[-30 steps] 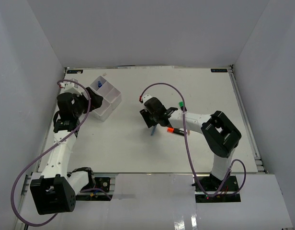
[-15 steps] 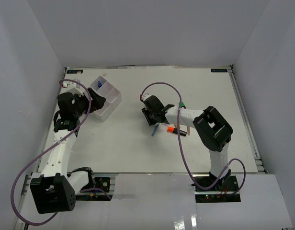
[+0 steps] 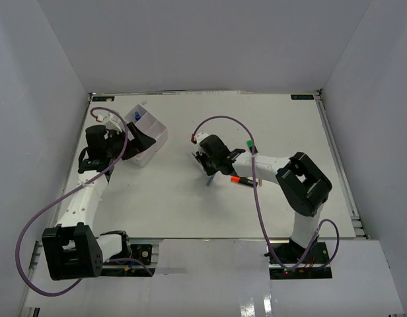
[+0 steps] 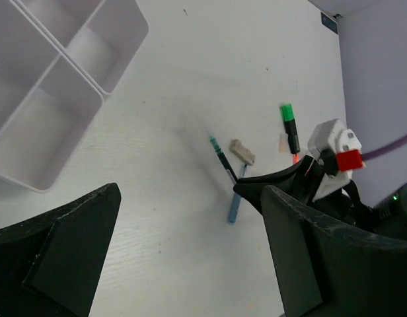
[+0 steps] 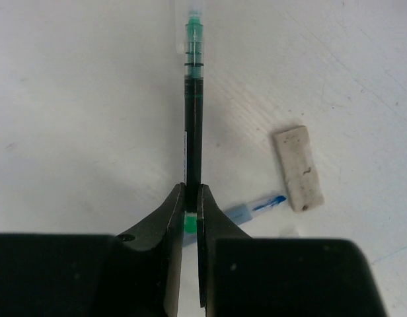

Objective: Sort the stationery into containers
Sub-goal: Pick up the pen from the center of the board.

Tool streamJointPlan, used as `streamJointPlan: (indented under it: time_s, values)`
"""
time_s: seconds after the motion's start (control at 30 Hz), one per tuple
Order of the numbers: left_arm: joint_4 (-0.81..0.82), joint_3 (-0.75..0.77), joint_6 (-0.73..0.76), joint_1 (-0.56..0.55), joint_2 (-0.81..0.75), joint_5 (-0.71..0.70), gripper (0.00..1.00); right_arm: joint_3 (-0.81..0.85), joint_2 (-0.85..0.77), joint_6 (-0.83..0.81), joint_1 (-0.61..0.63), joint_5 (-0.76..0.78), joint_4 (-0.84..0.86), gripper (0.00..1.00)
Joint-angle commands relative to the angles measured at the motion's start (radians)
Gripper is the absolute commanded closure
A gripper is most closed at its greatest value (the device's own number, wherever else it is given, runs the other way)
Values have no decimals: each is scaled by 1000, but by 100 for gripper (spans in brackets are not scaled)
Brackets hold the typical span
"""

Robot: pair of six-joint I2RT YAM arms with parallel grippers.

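My right gripper (image 5: 191, 191) is shut on a thin black pen with a green tip (image 5: 193, 119), which points away from me just over the table. A small beige eraser (image 5: 298, 168) and a thin blue pen (image 5: 256, 208) lie right beside it. In the top view the right gripper (image 3: 207, 166) is at mid-table, with a green highlighter (image 3: 250, 145) and an orange highlighter (image 3: 239, 179) to its right. The white divided tray (image 3: 150, 135) stands at the back left and holds a blue-capped bottle (image 3: 137, 117). My left gripper (image 4: 190, 264) is open and empty beside the tray (image 4: 91, 86).
The left wrist view shows the green-tipped pen (image 4: 222, 158), the eraser (image 4: 242, 152), the blue pen (image 4: 235, 205) and the green highlighter (image 4: 289, 125) grouped by the right gripper. White walls close in the table on three sides.
My left gripper has moved to the right, closer to the tray. My right gripper stays at the pens, shut on the green-tipped pen, while its elbow has shifted.
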Motion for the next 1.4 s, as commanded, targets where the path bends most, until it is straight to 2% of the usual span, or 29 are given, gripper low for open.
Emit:
streamJointPlan:
  time_s: [0.0,0.23,0.47,0.57,0.6,0.8,0.83,0.93,1.0,1.03,1.07,1.1,1.17,1.2,1.23,1.3,1.37]
  values:
    - [-26,57,-77,-41,-16,69,2,-72,-190,-28,51,-48,185,92]
    - [-61,132,-146,-234,-4,-23,3,-211,-405,-68,139,-76,351,92]
    - [-85,192,-186,-341,18,-91,19,-271,-494,-76,168,-90,422,92]
    - [-89,198,-191,-369,13,-107,33,-280,-508,-77,170,-85,429,92]
    - [-92,201,-191,-380,9,-114,42,-285,-511,-79,173,-86,432,92]
    - [-95,204,-197,-407,7,-130,71,-296,-518,-74,174,-88,448,92]
    - [-95,205,-195,-411,5,-134,78,-299,-520,-74,174,-88,449,91]
    - [-93,204,-189,-412,1,-157,89,-308,-531,-74,174,-82,454,85]
    - [-93,204,-182,-412,-2,-186,92,-313,-535,-74,173,-67,449,77]
    - [-95,205,-166,-412,-2,-199,93,-314,-541,-74,173,-50,439,62]
    - [-95,207,-159,-412,-4,-215,94,-316,-544,-74,173,-33,431,52]
    - [-96,208,-148,-412,-4,-260,94,-319,-554,-73,173,2,422,32]
    - [-108,219,-114,-411,-5,-378,94,-332,-567,-73,173,36,396,16]
    - [-115,225,-84,-409,-5,-429,94,-340,-586,-73,170,70,379,4]
    - [-119,231,-71,-404,-2,-483,94,-349,-596,-71,170,87,379,0]
    - [-122,251,-50,-369,2,-634,94,-385,-636,-71,170,145,360,10]
    - [-95,265,-27,-302,2,-696,93,-430,-664,-71,168,180,356,10]
